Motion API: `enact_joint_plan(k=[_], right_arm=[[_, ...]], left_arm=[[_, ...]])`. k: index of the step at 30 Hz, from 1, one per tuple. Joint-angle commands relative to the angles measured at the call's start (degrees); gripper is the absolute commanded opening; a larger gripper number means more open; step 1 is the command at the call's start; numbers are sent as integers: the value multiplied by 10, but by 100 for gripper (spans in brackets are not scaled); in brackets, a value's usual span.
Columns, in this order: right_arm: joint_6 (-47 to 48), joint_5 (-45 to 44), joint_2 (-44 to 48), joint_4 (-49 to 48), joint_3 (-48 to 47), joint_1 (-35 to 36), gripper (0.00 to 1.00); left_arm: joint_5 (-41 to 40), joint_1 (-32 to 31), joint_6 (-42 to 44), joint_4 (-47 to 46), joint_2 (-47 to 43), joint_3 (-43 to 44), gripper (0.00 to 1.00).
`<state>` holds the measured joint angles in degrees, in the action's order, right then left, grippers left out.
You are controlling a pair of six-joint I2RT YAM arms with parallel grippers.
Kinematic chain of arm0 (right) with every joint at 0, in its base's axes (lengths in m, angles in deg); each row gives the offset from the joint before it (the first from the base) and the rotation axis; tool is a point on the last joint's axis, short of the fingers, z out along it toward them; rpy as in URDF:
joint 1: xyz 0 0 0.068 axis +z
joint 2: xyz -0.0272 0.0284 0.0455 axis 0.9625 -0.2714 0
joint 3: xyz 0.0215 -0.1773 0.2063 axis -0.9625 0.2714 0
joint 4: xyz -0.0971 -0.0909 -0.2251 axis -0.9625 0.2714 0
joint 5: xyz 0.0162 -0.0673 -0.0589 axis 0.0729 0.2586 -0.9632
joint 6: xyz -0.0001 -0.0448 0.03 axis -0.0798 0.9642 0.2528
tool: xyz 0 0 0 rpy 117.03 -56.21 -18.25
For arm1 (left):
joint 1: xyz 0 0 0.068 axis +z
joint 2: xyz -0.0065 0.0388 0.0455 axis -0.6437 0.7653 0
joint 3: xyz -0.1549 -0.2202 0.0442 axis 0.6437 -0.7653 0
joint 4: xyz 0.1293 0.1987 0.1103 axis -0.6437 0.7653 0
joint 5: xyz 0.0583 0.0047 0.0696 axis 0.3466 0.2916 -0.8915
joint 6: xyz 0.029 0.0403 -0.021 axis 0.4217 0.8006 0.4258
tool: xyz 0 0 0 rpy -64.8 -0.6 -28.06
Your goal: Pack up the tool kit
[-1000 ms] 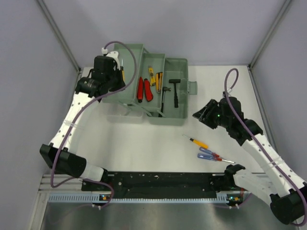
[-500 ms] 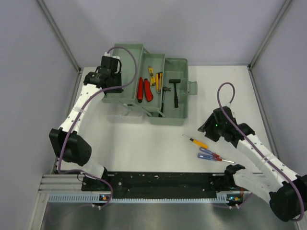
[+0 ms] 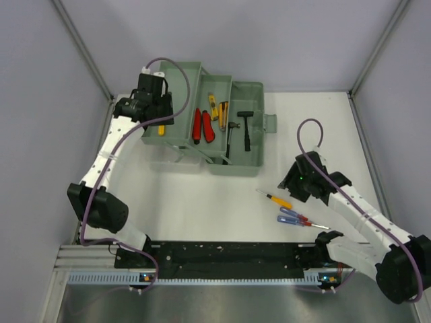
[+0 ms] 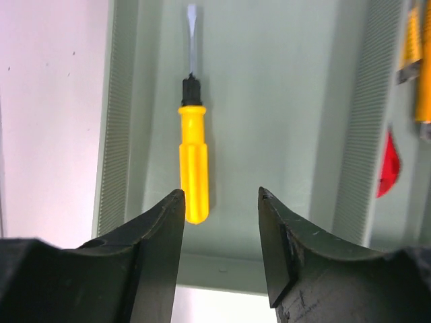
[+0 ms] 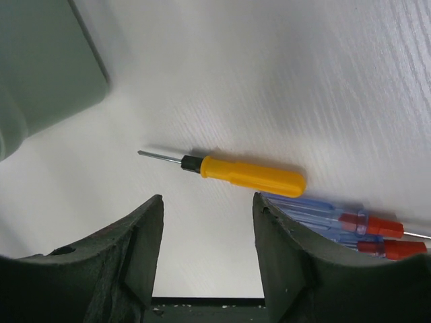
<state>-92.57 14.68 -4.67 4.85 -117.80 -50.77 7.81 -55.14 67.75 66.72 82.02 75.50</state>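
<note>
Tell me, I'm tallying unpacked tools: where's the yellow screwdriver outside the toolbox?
Top view: the yellow screwdriver lies on the table right of centre, beside the right claw, with two blue-handled screwdrivers alongside.

Bright, even overhead light; soft faint shadows; wrist views blurred in near foreground.

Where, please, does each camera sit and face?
Top external: above, behind the arm bases, looking down on table and toolbox; left arm and right arm show.
Left wrist: on that arm, looking down into the toolbox at a yellow screwdriver; open left gripper below.
Right wrist: on that arm, looking down at orange screwdriver and blue screwdrivers on the table; open right gripper below.
Shared: top external and right wrist both show those loose screwdrivers.
</note>
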Motion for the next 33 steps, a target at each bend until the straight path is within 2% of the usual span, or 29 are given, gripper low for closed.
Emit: enact_joint_plan(k=[1,6,13,19,23,33], right_arm=[[92,4,-48,-22,-11,-1,56],[224,67,-128,-45,-45,5,62],[316,18,-182,-76,-75,56,63],[381,36,-190,-98,-67,81,63],[409,10,-196,-116,-54,125,61],[390,-32,-244,-134,-58,149,57]], left_arm=[[67,0,-19,-4,-41,54,52],[199,-3,-23,-18,-77,64,57],[347,-3,-34,-40,-105,57,64],[388,-1,-48,-47,-116,60,66],[407,0,-59,-58,-119,65,67],[410,2,-55,-47,-119,78,68]])
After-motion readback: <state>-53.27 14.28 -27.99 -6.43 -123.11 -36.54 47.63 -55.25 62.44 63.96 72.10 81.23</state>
